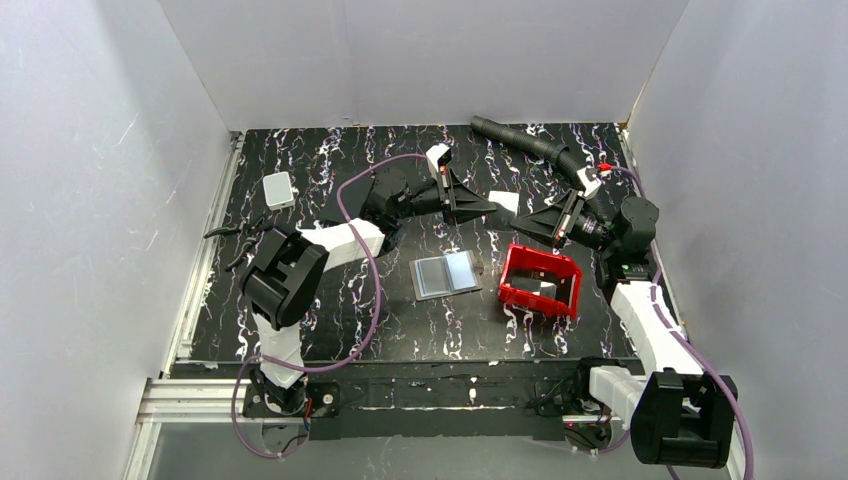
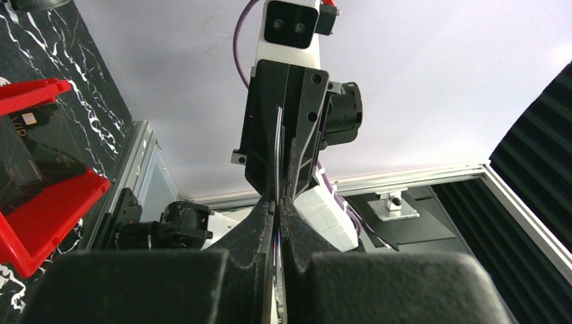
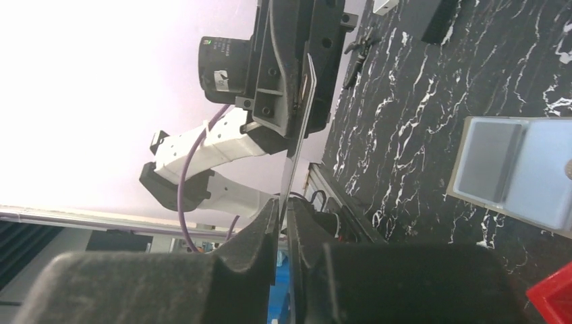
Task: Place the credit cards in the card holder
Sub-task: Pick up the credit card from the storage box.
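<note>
Gripping one card [image 3: 301, 115] midair, left hand [image 2: 278, 201] and right hand [image 3: 283, 206] both clamped on it; none visibly in open wallet [image 1: 447, 273] on desk [image 1: 400, 330] yet.

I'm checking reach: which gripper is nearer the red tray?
Right. The right gripper hovers by the far rim of the tray; the left gripper is farther left, facing it.

On the black marbled table [image 1: 400, 325], 1 red tray [image 1: 537, 301] sits at 3 o'clock, 1 white rounded box [image 1: 278, 189] at 10 o'clock, and 1 ribbed black hose [image 1: 520, 141] at 1 o'clock.
</note>
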Available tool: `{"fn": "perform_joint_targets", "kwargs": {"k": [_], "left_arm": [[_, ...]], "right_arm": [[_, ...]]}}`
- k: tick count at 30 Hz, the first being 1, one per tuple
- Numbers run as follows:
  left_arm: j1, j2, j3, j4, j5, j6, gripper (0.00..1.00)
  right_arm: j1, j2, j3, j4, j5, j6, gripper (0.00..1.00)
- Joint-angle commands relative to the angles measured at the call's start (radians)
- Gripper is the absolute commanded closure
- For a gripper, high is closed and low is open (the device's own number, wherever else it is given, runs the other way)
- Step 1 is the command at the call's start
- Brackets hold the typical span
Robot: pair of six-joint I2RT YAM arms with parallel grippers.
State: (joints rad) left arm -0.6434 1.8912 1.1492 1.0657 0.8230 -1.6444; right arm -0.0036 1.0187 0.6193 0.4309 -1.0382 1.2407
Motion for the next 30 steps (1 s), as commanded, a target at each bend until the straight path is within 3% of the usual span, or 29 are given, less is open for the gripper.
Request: {"fn": "perform_joint_targets", "kwargs": {"k": [1,9,21,26,30], "left_arm": [[0.004,-0.012,-0.001,0.061,-0.002,-0.02,1.0],[0.011,-0.017,-0.006,0.078,-0.002,-0.031,1.0],[0.024,-0.024,-0.026,0.101,-0.008,-0.044,1.0],[0.024,-0.026,-0.027,0.109,-0.008,-0.05,1.0],[0.024,-0.027,-0.025,0.109,-0.001,-0.048,1.0]], "right_arm": [[0.003,-0.014,-0.033,0.258,-0.018,0.143,0.82],[0.002,-0.018,-0.053,0.281,-0.016,0.159,0.72],[0.002,-0.006,-0.054,0.371,-0.008,0.218,0.86],[0.002,-0.007,-0.061,0.371,-0.003,0.216,0.98],[0.002,-0.004,-0.053,0.332,0.003,0.189,0.99]]}}
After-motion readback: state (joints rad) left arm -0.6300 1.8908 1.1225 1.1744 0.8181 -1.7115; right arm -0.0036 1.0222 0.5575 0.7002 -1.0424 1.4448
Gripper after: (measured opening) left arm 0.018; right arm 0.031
